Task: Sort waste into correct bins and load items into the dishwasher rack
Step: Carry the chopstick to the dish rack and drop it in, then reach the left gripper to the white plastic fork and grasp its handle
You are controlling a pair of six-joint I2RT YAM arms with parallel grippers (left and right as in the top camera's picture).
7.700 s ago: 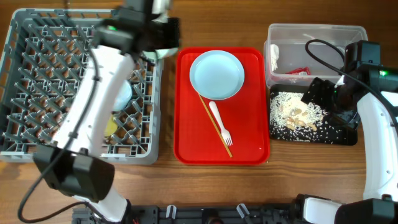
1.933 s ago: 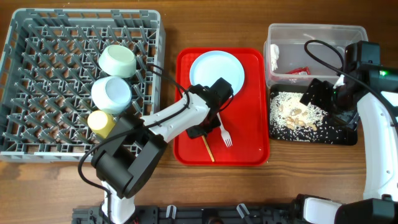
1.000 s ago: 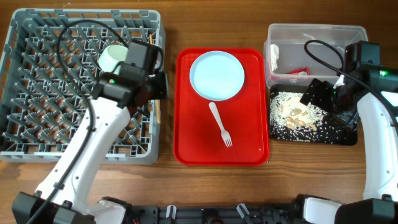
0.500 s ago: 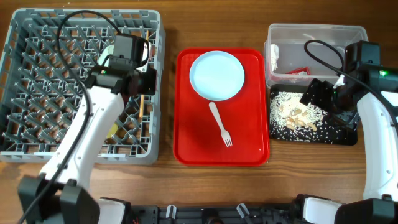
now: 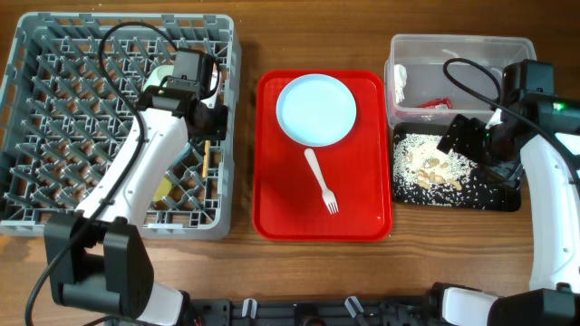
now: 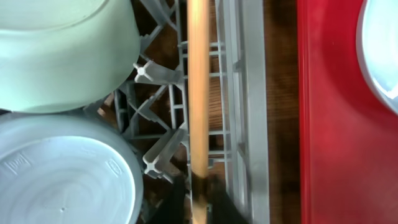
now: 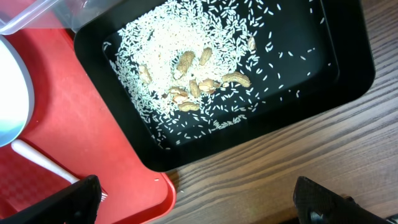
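My left gripper (image 5: 207,127) is over the right edge of the grey dishwasher rack (image 5: 54,109), opening to let go of the wooden chopstick (image 5: 207,163). In the left wrist view the chopstick (image 6: 199,93) runs from the jaws (image 6: 199,200) over the rack's pegs, beside two bowls (image 6: 62,50) (image 6: 62,180). The yellow cup (image 5: 163,188) peeks out under the arm. The blue plate (image 5: 317,109) and white fork (image 5: 322,181) lie on the red tray (image 5: 362,217). My right gripper (image 7: 199,205) is open and empty over the black tray of rice and scraps (image 7: 186,81).
The clear tub (image 5: 458,45) at the back right holds crumpled white paper (image 5: 401,83) and a red sachet (image 5: 435,103). The black tray (image 5: 453,195) sits just in front of it. Bare wooden table lies along the front edge.
My left gripper has carried the chopstick off the red tray to the rack's right side. Only the plate and fork are left on the tray. The right arm has not moved.
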